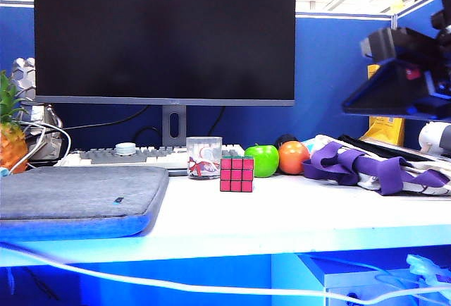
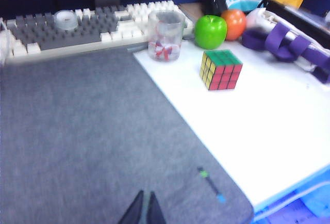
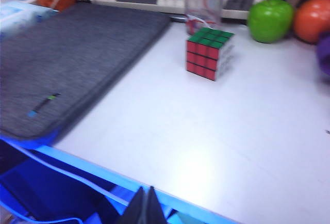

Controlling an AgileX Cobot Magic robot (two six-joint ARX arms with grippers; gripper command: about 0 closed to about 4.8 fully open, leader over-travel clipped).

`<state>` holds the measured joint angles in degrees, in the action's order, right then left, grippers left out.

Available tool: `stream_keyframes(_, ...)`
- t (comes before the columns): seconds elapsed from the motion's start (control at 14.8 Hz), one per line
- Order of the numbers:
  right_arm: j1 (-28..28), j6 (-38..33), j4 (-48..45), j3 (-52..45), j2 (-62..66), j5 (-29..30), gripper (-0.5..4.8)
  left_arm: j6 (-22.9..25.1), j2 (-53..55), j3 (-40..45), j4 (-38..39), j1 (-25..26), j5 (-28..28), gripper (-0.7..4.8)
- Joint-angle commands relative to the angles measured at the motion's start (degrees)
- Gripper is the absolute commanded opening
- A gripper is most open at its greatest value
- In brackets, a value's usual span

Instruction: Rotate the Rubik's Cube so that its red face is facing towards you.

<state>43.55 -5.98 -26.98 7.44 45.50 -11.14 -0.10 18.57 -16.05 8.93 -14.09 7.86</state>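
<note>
The Rubik's Cube (image 1: 236,174) stands on the white table (image 1: 296,211), just in front of a glass cup (image 1: 204,156). Its red face (image 1: 237,175) points at the exterior camera and its green side is on top. In the left wrist view the cube (image 2: 220,69) shows green, red and yellow sides. In the right wrist view the cube (image 3: 209,52) shows its red face (image 3: 202,63) and a white side. My left gripper (image 2: 146,211) is shut and empty above the grey sleeve, far from the cube. My right gripper (image 3: 145,206) hangs shut and empty over the table's front edge.
A grey padded sleeve (image 1: 77,197) covers the table's left part. Behind it lie a keyboard (image 1: 120,155) and a monitor stand (image 1: 173,124). A green apple (image 1: 261,160), an orange (image 1: 293,156) and purple straps (image 1: 366,165) sit right of the cube. A pineapple (image 1: 10,137) is far left.
</note>
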Motion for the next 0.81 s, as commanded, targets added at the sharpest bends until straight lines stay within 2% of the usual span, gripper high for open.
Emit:
stream_keyframes(0.07,0.98,1.99,-5.99,0.22,0.66,-4.72,-0.06,3.08,-7.93,0.02,0.61,-5.51,-8.02,-0.05)
stream_keyframes(0.2,2.64,4.09,-8.22,0.24,0.63,-9.94,-0.06,2.29,-14.34,0.96,4.74,-9.31,-15.47,-0.05)
stream_keyframes(0.34,4.74,5.92,-7.89,0.22,0.66,-9.94,-0.06,1.79,-18.12,2.27,6.97,-13.53,-19.63,-0.05)
stream_keyframes(0.47,4.48,5.99,-6.01,0.2,2.8,-8.26,-0.06,2.38,-17.9,5.53,7.69,-16.41,-19.17,-0.05)
stream_keyframes(0.61,3.3,4.94,-6.49,0.2,5.7,-3.17,-0.06,1.44,-17.92,7.72,7.37,-16.44,-19.02,-0.05)
stream_keyframes(0.81,2.1,4.42,-12.5,0.24,14.27,-2.62,-0.06,2.19,-17.92,7.8,0.52,-16.44,-19.21,-0.05)
